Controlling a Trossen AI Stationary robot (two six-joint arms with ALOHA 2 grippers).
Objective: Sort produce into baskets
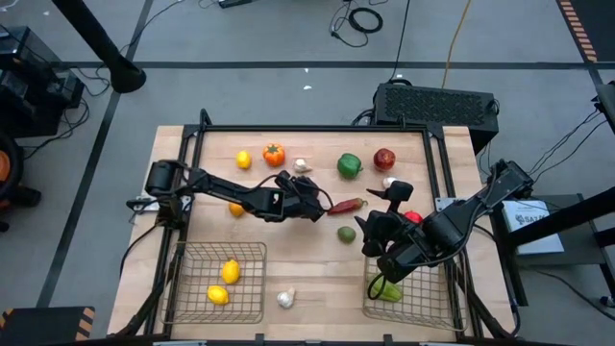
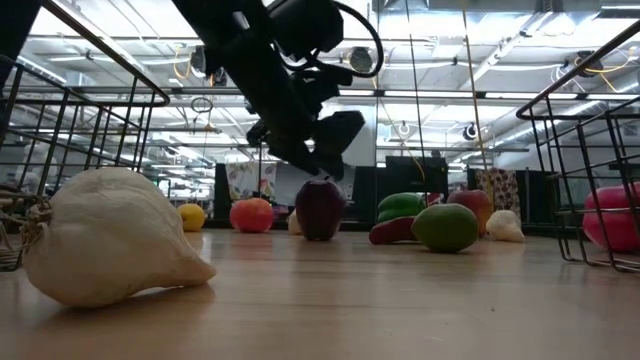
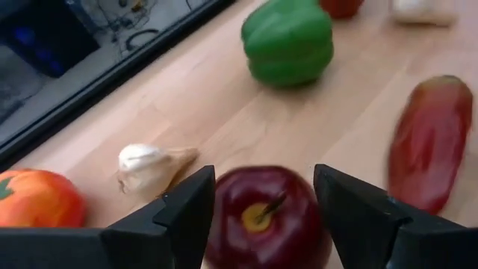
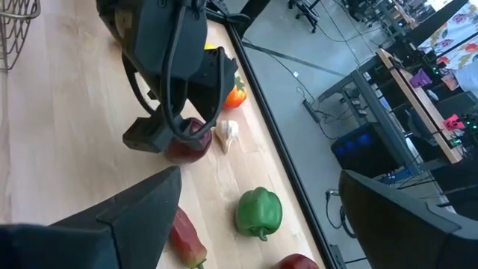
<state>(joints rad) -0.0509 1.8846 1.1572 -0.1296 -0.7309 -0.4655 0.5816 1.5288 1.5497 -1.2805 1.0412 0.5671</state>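
Note:
A dark red apple (image 3: 265, 224) stands stem up on the table near the middle; it also shows in the low view (image 2: 320, 210). My left gripper (image 3: 265, 187) is open just above it and slants down, one finger on each side of it, and no touch shows. In the high view my left gripper (image 1: 307, 200) hides the apple. My right gripper (image 1: 377, 235) hangs open and holds nothing, above the table by the right basket (image 1: 437, 306). The left basket (image 1: 192, 252) holds two lemons (image 1: 224, 284). The right basket holds a green pepper (image 1: 386, 288).
Loose on the table lie a red chili (image 1: 348, 205), a green fruit (image 1: 346, 233), a green pepper (image 1: 349, 165), a red apple (image 1: 384, 158), garlic bulbs (image 1: 302, 165) (image 1: 285, 299), an orange fruit (image 1: 274, 153), a lemon (image 1: 243, 160) and another orange piece (image 1: 235, 208).

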